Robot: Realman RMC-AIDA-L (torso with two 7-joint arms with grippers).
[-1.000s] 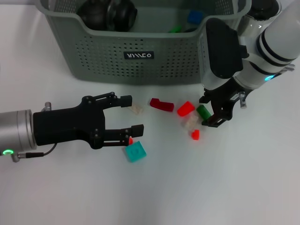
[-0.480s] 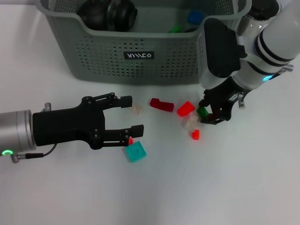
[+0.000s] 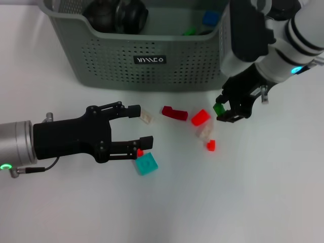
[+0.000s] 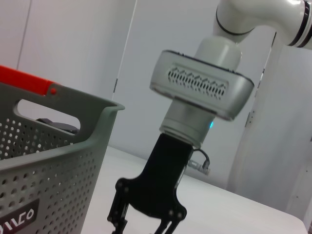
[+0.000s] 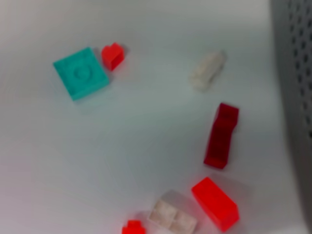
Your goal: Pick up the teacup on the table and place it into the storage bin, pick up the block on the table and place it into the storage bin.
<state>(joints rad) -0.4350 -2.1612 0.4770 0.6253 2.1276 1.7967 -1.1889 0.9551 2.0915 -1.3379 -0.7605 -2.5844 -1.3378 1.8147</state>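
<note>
Head view: the right tool, fingers closed on a green block, hangs above the white bench just in front of the storage bin. To its left lie a bright red block, a pale block and a dark red block. The left tool, fingers spread wide, hovers low beside a teal block. The bin holds dark round objects.
</note>
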